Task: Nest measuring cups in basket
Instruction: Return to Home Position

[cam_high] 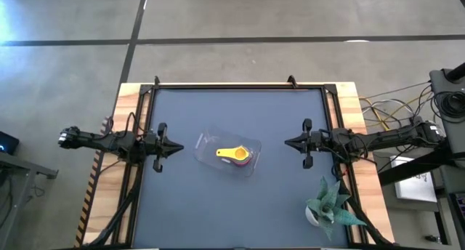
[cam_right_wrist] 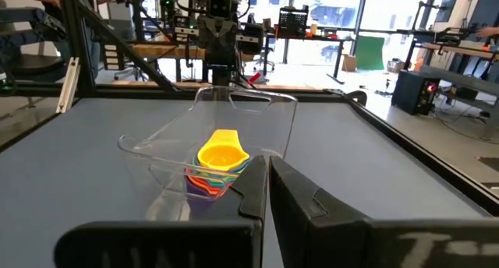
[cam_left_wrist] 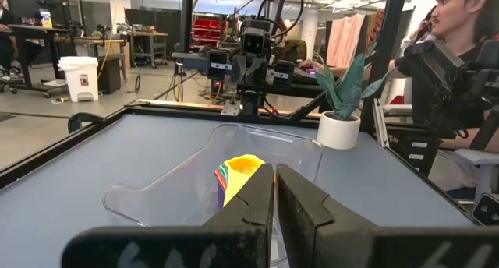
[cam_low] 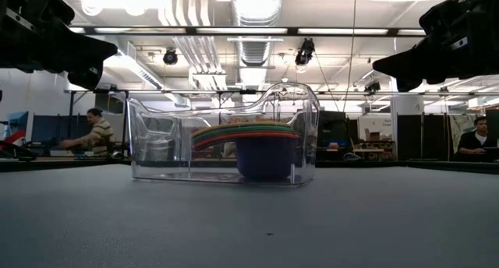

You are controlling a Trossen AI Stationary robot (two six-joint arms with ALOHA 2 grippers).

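Note:
The measuring cups (cam_high: 234, 155) sit nested in one stack, yellow on top, inside the clear basket (cam_high: 208, 142) at the table's middle. In the low view the stack (cam_low: 257, 147) shows a dark blue cup at the bottom with coloured rims above it. The stack also shows in the left wrist view (cam_left_wrist: 238, 174) and the right wrist view (cam_right_wrist: 218, 165). My left gripper (cam_high: 178, 148) hovers left of the basket, shut, touching nothing. My right gripper (cam_high: 288, 142) hovers right of it, shut, touching nothing.
A potted green plant (cam_high: 328, 205) stands near the table's right near corner. The basket (cam_low: 222, 135) rests flat on the dark table mat. People sit at desks in the room beyond the table. Open mat lies on all sides of the basket.

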